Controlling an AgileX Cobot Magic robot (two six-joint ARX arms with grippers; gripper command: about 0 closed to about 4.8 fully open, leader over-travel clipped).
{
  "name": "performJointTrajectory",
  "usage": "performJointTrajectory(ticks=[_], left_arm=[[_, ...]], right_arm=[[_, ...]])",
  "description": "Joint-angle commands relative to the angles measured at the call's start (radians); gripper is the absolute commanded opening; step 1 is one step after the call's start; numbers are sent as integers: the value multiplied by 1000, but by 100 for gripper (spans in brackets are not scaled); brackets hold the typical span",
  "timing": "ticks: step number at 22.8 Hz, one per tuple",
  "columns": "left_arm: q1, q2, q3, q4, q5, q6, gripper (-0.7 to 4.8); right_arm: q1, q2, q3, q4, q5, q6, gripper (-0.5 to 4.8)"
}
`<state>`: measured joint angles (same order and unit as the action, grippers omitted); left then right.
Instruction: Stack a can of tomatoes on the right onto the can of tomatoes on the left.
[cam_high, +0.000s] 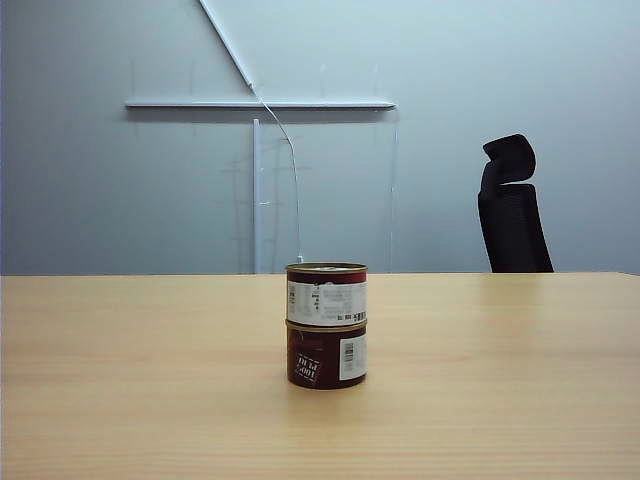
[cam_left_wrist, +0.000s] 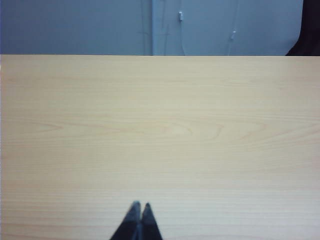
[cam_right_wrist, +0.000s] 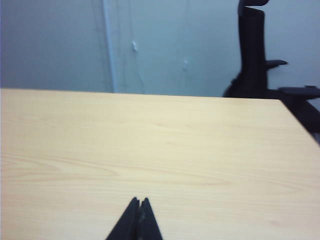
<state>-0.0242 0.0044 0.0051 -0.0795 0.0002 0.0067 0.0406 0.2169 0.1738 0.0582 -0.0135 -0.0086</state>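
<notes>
- Ext. view: two cans are seen stacked near the table (cam_high: 120, 380) centre. The top can (cam_high: 326, 294) sits upright on the bottom can (cam_high: 327, 354), rims touching, sides roughly flush.
- Top can: a dark red band is shown above a white label w/ small print; the lid is seen edge-on.
- Bottom can: a dark red label is shown w/ white lettering that appears upside down, plus a white barcode panel on its right side.
- No arm or gripper is seen in the ext. view.
- Left wrist view: the left gripper (cam_left_wrist: 138, 206) is shown w/ its dark fingertips pressed together, nothing between them; it is held over bare tabletop. No can is seen here.
- Right wrist view: the right gripper (cam_right_wrist: 138, 202) is shown likewise closed, tips meeting, empty, over bare tabletop. No can is seen here.
- Background: a black chair (cam_high: 512, 208) is seen behind the table's far edge, right of the cans; a grey wall w/ a white rail is behind.
</notes>
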Motion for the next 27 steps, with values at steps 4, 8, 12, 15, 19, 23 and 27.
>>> performJointTrajectory(ticks=[4, 8, 12, 15, 19, 23, 27], left_arm=[[1, 2, 4, 6, 3, 0, -4], [1, 2, 4, 6, 3, 0, -4], [1, 2, 4, 6, 3, 0, -4], [1, 2, 4, 6, 3, 0, -4], [1, 2, 4, 6, 4, 0, -4], [1, 2, 4, 6, 3, 0, -4], [1, 2, 4, 6, 3, 0, -4]], right_arm=[[-37, -124, -174, 201, -45, 113, -1], [-50, -146, -173, 169, -57, 113, -1], [-49, -189, -173, 116, -56, 110, -1], [-49, -217, -173, 39, -56, 109, -1], [-46, -217, -173, 4, -56, 109, -1], [-40, -217, -173, -9, -48, 109, -1], [-40, -217, -173, -9, -49, 109, -1]])
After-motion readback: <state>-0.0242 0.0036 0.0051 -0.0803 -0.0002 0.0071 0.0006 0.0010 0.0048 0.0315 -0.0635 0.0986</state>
